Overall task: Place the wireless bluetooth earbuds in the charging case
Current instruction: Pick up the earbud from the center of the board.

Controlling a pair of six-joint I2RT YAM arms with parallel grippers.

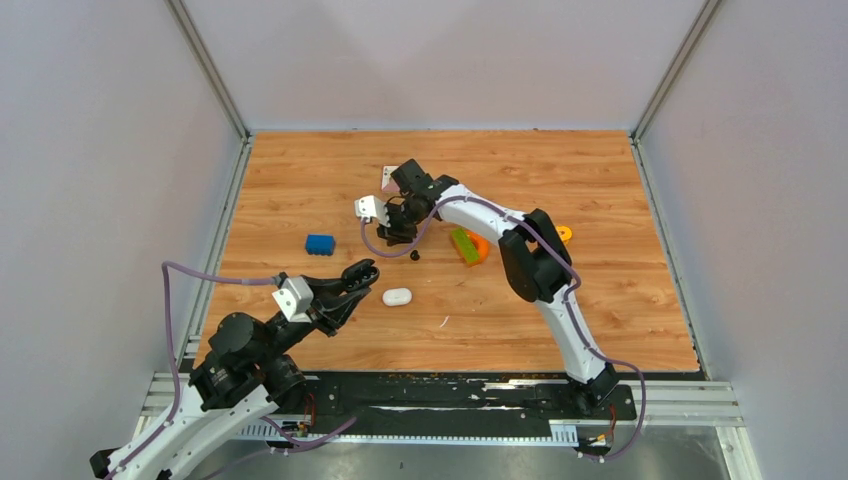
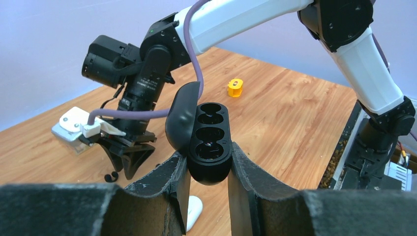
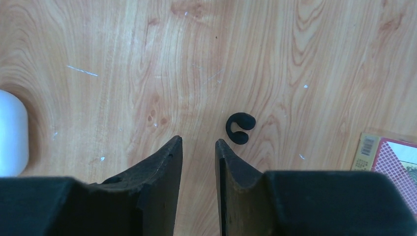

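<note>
Clamped in left gripper (image 2: pixel 209 164): black charging case (image 2: pixel 212 142), lid open, sockets turned upward, likely to receive buds. Right gripper (image 3: pixel 198 143): narrow gap, nothing held, hovers low over table (image 3: pixel 147 59). Black earbud (image 3: pixel 240 128) lies at 2 to 3 o'clock, just beside fingertips.

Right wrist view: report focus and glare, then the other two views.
Right wrist: the table and the black earbud are sharp; the white case at the left edge is washed out and cropped. Left wrist: the black charging case is crisp, its lid carrying a soft sheen. Top external: even, diffuse light, faint shadows.
</note>
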